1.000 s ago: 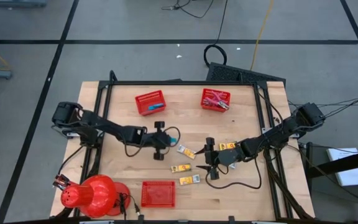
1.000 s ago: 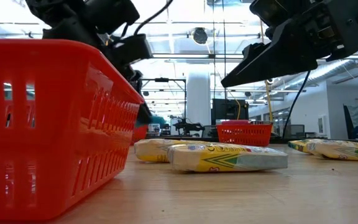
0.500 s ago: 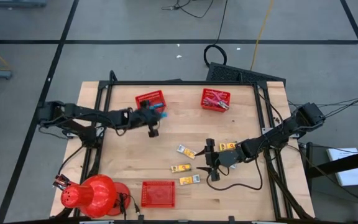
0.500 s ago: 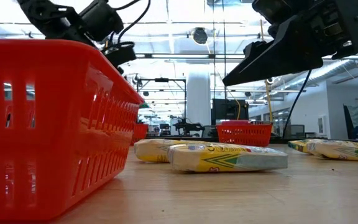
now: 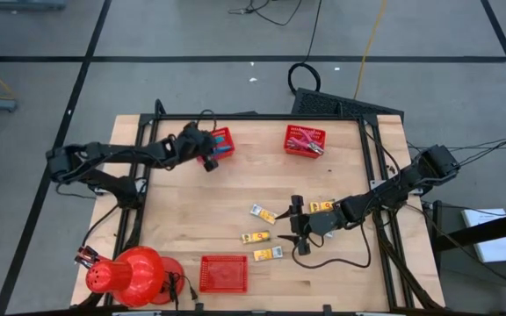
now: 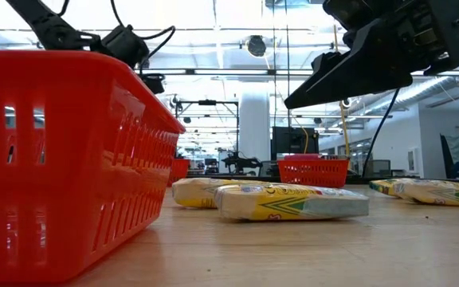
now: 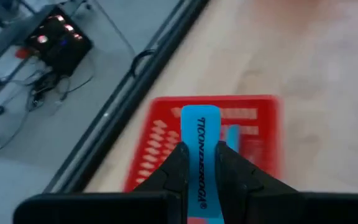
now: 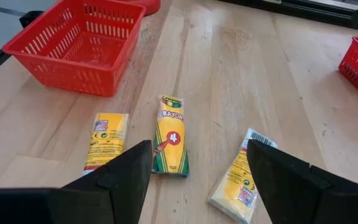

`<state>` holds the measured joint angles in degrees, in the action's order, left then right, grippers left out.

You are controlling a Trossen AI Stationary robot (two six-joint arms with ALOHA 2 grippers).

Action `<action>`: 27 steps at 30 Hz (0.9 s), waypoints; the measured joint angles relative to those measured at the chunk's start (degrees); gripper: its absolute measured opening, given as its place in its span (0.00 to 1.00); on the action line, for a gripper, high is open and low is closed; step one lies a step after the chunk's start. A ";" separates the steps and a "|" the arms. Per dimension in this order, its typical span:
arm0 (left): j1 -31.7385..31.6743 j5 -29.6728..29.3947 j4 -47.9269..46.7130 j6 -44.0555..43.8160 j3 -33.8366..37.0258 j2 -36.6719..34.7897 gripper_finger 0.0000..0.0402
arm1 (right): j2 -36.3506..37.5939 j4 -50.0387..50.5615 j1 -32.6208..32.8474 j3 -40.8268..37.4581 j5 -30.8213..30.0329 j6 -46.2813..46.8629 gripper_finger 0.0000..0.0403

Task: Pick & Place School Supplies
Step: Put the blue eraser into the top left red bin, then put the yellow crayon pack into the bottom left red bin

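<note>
I have the left gripper (image 5: pixel 207 151) over the far-left red basket (image 5: pixel 219 142), its fingers (image 7: pixel 173 167) clenched on a light-blue eraser (image 7: pixel 200 155). In the left wrist view the eraser hangs directly above that basket (image 7: pixel 166 134), where another light-blue block (image 7: pixel 232 138) already lies. The black lettering along the held eraser looks like "TICONDEROGA".

By my reckoning the job is a bit past halfway. The far-right basket (image 5: pixel 305 140) holds red-handled tools (image 5: pixel 307 146), and this eraser is about to join its basket. The near basket (image 5: pixel 224 273), beside the big red dome (image 5: pixel 132 274), looks empty from above, so the yellow crayon packets still need moving.

Those packets lie loose on the tabletop (image 5: pixel 235 206), all around the right gripper (image 5: pixel 293 230): one (image 5: pixel 262 213) just beyond it, two (image 5: pixel 255 238) (image 5: pixel 268 254) toward the near basket, and one (image 5: pixel 322 206) close by the right arm. The right gripper hovers above them with fingers (image 8: pixel 114 179) released and wide apart, holding nothing. In its wrist view the middle packet (image 8: pixel 170 142) shows a "4" and what I take to be "Crayola"; the other labels are too small to read.
</note>
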<state>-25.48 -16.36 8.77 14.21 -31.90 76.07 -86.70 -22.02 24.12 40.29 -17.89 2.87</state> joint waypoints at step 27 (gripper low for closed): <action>-11.56 19.52 -4.57 -5.30 -0.04 0.04 0.63 | 0.00 -0.71 0.00 0.00 -1.07 -1.20 0.63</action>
<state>-37.04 3.16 4.21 8.91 -31.94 76.12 -86.70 -22.73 24.12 40.29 -18.96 1.68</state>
